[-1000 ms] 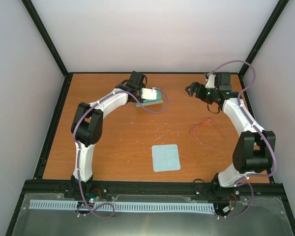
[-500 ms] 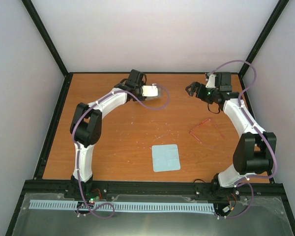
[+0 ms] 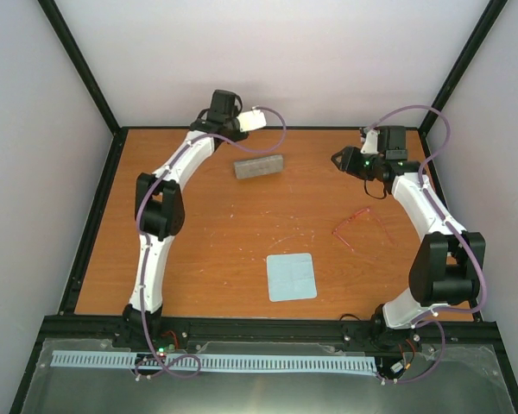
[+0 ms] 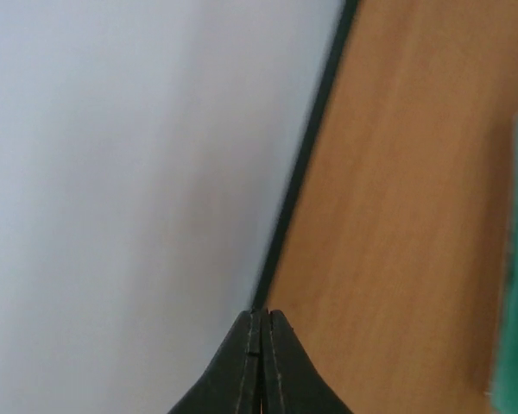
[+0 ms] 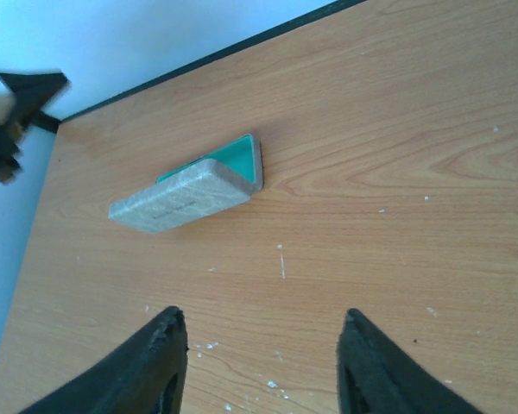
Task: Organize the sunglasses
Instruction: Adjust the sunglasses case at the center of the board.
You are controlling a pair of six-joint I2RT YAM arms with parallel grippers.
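The left gripper (image 4: pixel 261 317) is being held up near the back wall, over the far edge of the table (image 3: pixel 198 241). Its jaws are being kept pressed together, with nothing between them. The right gripper (image 5: pixel 261 321) is being held above the far right part of the table, its jaws about half open and gripping nothing. The sunglasses (image 3: pixel 356 221) are lying on the table on the right side, near the right arm, and are being touched by neither gripper. The grey case (image 3: pixel 259 166) is resting on the far part of the table, well apart from the sunglasses, with teal lining showing along one edge. The light blue cloth (image 3: pixel 292 276) is lying nearer the arm bases.
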